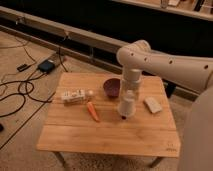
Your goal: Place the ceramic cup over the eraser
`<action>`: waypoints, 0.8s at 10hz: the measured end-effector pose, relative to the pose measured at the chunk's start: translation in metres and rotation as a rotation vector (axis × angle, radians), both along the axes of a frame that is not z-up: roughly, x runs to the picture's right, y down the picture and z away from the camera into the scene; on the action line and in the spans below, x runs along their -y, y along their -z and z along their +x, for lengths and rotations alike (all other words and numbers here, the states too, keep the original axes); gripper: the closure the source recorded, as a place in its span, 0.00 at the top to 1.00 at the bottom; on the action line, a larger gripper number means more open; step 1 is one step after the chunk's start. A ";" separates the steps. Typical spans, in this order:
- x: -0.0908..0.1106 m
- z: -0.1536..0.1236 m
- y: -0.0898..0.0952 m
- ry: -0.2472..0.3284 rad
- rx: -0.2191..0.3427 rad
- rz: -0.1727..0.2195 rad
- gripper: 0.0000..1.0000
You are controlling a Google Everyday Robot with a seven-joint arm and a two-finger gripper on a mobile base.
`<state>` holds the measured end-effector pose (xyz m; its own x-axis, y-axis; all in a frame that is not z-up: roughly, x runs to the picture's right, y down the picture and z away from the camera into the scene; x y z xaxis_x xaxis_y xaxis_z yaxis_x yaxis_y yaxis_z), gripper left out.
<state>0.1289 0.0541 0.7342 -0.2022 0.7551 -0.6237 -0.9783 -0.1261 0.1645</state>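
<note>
My gripper hangs from the white arm above the middle of the wooden table, shut on the ceramic cup. The white cup points mouth-down, low over the tabletop. Only a small dark end of the black eraser peeks out under the cup's left rim; the cup hides the remainder. I cannot tell whether the rim touches the table.
A maroon bowl stands just behind the cup. An orange carrot and a clear bottle lie to the left, a pale flat block to the right. Cables and a black device lie on the floor at left.
</note>
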 end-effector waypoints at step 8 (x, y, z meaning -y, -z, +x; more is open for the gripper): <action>-0.041 -0.005 -0.036 -0.014 0.025 -0.022 0.01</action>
